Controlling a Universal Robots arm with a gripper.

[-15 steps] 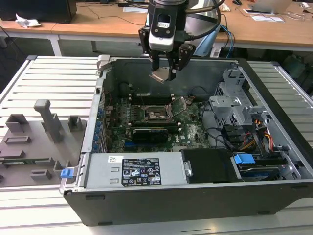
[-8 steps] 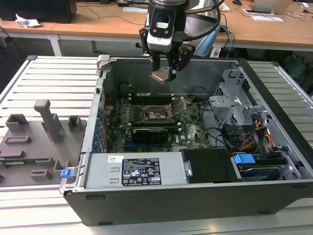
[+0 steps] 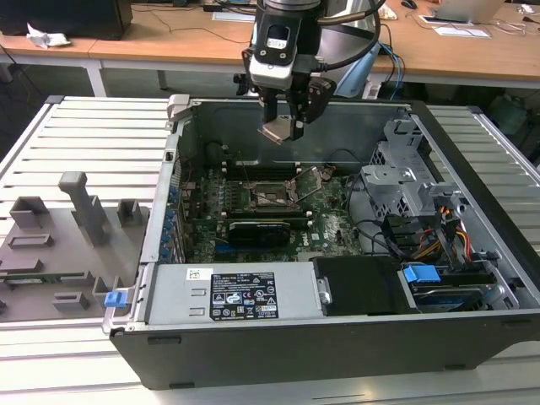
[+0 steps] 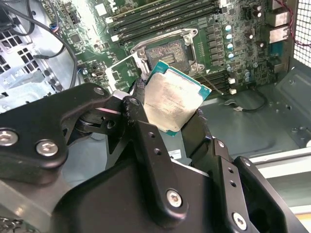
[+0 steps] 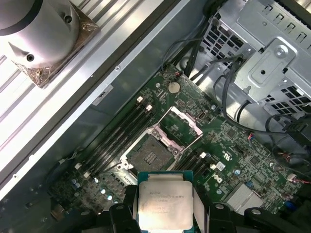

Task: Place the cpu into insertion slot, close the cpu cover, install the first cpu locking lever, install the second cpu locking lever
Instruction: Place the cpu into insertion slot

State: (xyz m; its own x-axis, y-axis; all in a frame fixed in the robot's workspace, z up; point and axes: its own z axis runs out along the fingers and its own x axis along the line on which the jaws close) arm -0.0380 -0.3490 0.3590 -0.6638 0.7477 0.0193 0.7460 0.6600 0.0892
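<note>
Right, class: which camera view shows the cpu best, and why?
Second wrist view: the cpu looks largest, metal top and green edge clear. First wrist view shows its top squarely; exterior view, a small tilted plate.

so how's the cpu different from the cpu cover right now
The cpu is a solid, pale silvery plate. The cpu cover is a frame with an open middle, and the green motherboard shows through it. The cpu is clamped in the gripper, up off the motherboard. The cpu cover lies swung open beside the empty socket. Both are squarish metal parts.
</note>
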